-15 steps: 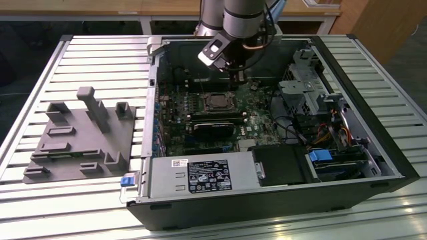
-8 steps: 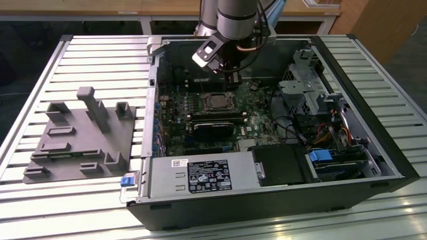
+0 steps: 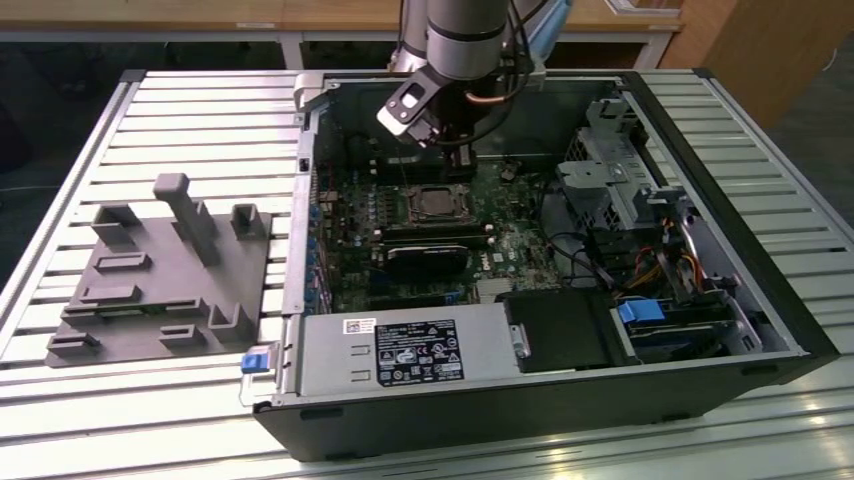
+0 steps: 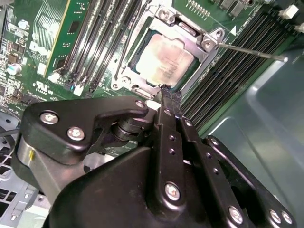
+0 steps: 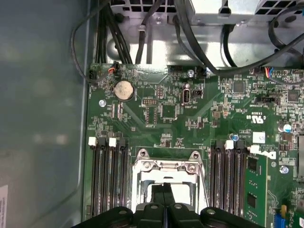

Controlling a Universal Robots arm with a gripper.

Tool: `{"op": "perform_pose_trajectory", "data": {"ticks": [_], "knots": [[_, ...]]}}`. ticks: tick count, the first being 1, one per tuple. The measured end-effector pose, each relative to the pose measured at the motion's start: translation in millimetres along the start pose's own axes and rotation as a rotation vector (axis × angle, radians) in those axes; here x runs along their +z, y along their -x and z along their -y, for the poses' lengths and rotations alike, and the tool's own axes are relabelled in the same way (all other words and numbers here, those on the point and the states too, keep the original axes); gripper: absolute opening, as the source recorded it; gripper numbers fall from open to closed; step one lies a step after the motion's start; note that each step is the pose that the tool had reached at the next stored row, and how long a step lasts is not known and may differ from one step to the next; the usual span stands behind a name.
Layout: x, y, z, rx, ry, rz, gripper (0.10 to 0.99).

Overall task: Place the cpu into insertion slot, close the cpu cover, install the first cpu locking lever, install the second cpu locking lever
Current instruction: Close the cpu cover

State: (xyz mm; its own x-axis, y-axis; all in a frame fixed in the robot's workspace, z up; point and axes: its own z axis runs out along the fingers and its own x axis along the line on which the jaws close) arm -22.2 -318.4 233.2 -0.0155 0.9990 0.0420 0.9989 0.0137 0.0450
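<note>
Hovering right by the cpu cover, end effector fingers pressed together, empty. Cpu lies under the lowered cover; one locking lever juts out.

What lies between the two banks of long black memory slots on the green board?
The silvery-grey square cpu chip, framed by its thin silvery metal cover, as the second wrist view shows.

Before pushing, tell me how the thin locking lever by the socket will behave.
The locking lever is a thin wire rod, so it probably flexes springily. Its smooth metal may slip off the claw. Seemingly pivoted beside the cpu cover, it should swing rather than slide.
</note>
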Motion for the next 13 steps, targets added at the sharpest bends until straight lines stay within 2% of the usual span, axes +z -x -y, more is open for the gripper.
{"op": "perform_pose_trajectory", "data": {"ticks": [13], "knots": [[-0.4,-0.2,10.2,0.000,0.000,0.0000,0.106]]}}
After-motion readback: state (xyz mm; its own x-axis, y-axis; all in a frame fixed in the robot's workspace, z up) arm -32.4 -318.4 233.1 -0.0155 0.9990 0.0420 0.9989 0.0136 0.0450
